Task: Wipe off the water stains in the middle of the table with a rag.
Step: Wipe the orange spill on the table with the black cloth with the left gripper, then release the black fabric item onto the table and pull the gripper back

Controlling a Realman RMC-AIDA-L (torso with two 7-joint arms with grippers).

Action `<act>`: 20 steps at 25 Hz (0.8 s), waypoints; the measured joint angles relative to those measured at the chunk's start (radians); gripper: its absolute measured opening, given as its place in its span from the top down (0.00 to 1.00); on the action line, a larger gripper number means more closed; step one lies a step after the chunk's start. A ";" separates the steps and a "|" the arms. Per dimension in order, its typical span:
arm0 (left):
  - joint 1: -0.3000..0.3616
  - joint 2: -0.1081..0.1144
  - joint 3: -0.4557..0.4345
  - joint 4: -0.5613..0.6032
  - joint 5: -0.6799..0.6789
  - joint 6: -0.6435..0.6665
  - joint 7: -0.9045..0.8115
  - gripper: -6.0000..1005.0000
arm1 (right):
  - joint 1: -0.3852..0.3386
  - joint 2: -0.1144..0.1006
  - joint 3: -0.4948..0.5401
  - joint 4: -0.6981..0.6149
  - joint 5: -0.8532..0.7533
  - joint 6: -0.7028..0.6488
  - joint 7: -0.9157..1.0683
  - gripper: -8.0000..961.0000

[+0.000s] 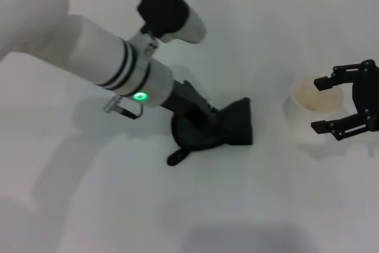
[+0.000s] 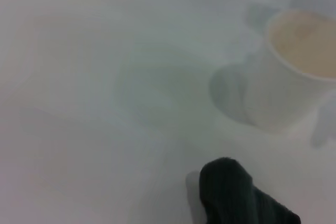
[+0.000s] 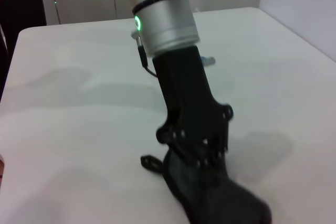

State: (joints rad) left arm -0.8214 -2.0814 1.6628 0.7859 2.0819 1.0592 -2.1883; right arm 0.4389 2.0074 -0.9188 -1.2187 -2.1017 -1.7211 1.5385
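Observation:
My left gripper is shut on the black rag and holds it down on the white table near the middle. The rag spreads out from the gripper toward the right. It also shows in the left wrist view, and in the right wrist view under the left gripper. No orange-brown water stains show in any view; the rag may hide them. My right gripper is open at the right, its fingers above a paper cup.
A cream-white paper cup stands upright on the right of the table, close to the rag's right end; it also shows in the left wrist view. The table's far edge runs along the top of the head view.

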 joint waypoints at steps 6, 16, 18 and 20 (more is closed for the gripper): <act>0.214 0.004 -0.151 0.217 0.100 0.091 0.029 0.86 | -0.004 0.000 0.000 0.000 0.013 0.000 0.000 0.11; 0.385 0.005 -0.339 0.308 0.113 0.232 0.093 0.81 | -0.005 0.002 0.000 0.016 0.014 0.010 0.004 0.11; 0.402 0.006 -0.365 0.309 0.129 0.240 0.096 0.80 | -0.005 0.002 0.000 0.022 0.014 0.012 0.003 0.11; 0.416 0.006 -0.383 0.309 0.140 0.242 0.100 0.80 | -0.005 0.003 -0.002 0.031 0.014 0.016 0.001 0.11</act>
State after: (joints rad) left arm -0.4052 -2.0758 1.2795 1.0952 2.2215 1.3008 -2.0878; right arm 0.4340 2.0103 -0.9204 -1.1879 -2.0875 -1.7047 1.5399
